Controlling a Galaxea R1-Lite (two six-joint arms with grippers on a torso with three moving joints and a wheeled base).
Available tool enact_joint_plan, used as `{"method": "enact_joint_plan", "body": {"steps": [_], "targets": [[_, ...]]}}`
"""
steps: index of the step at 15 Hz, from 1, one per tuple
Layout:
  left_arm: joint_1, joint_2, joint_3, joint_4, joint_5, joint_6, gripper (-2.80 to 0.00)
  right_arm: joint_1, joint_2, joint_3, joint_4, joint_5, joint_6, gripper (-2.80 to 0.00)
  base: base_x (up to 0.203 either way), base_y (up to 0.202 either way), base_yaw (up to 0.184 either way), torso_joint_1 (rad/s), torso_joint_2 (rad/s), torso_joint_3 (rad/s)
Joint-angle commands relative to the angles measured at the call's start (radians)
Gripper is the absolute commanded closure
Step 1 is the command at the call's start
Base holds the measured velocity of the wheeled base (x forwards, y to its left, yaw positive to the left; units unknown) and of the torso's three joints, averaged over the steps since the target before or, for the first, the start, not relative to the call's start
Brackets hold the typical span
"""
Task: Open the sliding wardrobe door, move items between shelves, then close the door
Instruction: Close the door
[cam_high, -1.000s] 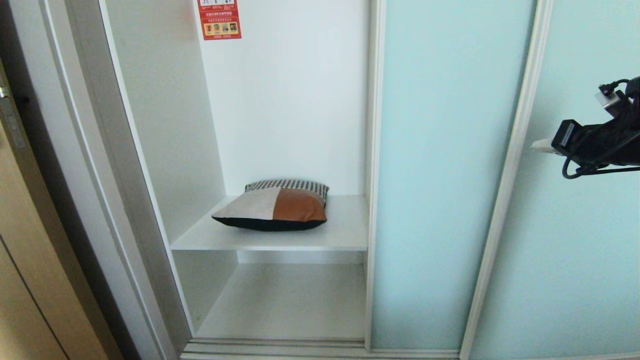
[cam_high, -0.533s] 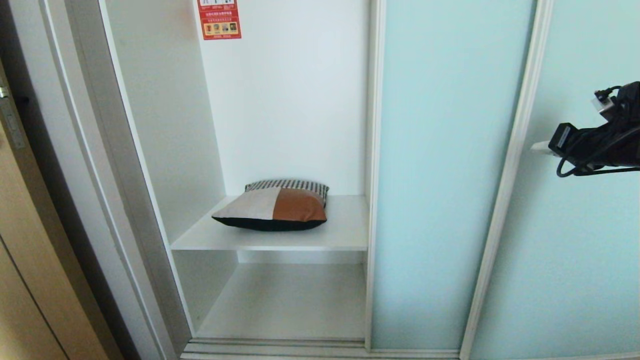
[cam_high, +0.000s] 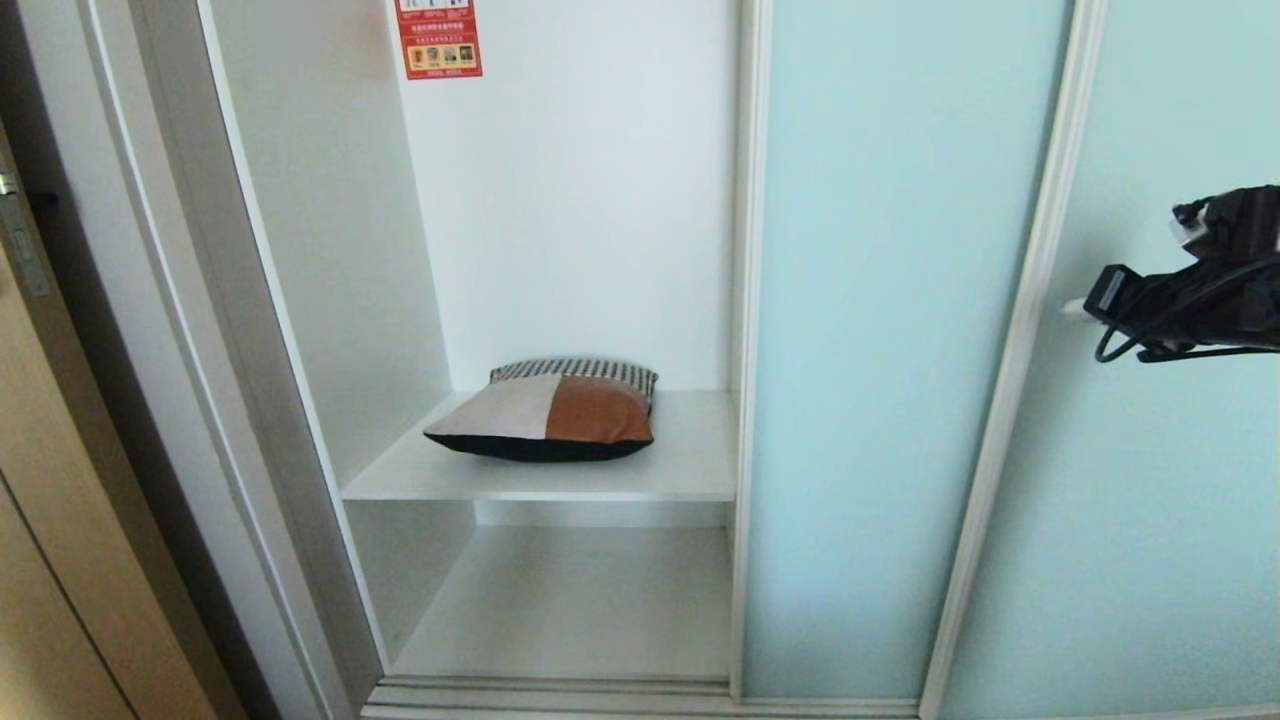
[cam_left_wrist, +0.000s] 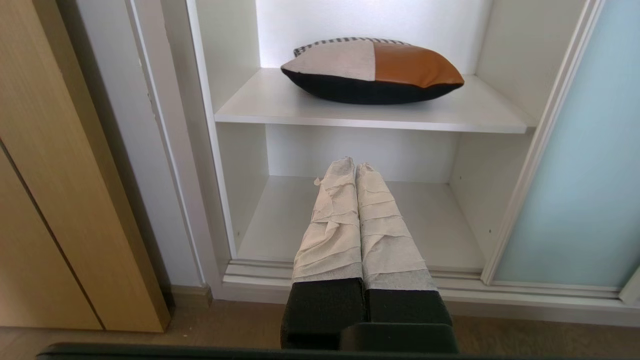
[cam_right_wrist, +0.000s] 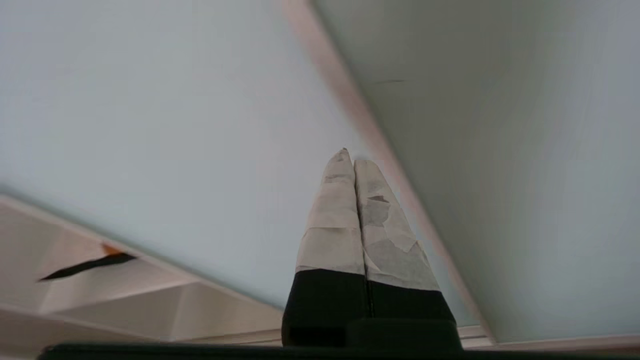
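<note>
**Right tool at the door frame, cushion on the upper shelf**

The right tool (cam_right_wrist: 350, 156) sits at the right edge of the head view, fingers pressed together and holding nothing. Its tip points toward the vertical frame strip (cam_high: 1020, 330) of the sliding wardrobe door (cam_high: 880, 350), whose long axis runs top to bottom of the frame. From the wrist view the tip seems just beside that strip, though contact cannot be confirmed.

The open compartment lies to the left of the tool, in the centre-left of the frame. The left tool (cam_left_wrist: 356, 167), also closed and empty, points at that opening from low down and looks nearer to it.

The item (cam_high: 545, 412), a patchwork cushion-like bundle in tan, pale and black, rests on the upper shelf (cam_high: 690, 470). The lower shelf (cam_high: 580, 610) holds nothing visible.
</note>
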Motion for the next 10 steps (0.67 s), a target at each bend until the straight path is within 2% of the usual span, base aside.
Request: {"method": "enact_joint_plan", "body": {"steps": [1, 5, 10], "targets": [[0.0, 0.0, 0.002, 0.0, 0.0, -0.001, 0.0, 0.002, 0.043, -0.035, 0.004, 0.001, 0.003, 0.0, 0.0, 0.0, 0.0, 0.0, 0.0, 0.0], [0.0, 0.0, 0.002, 0.0, 0.0, -0.001, 0.0, 0.005, 0.088, -0.115, 0.009, -0.003, 0.038, 0.0, 0.0, 0.0, 0.0, 0.0, 0.0, 0.0], [0.0, 0.0, 0.002, 0.0, 0.0, -0.001, 0.0, 0.01, 0.142, -0.161, 0.007, -0.005, 0.04, 0.0, 0.0, 0.0, 0.0, 0.0, 0.0, 0.0]]}}
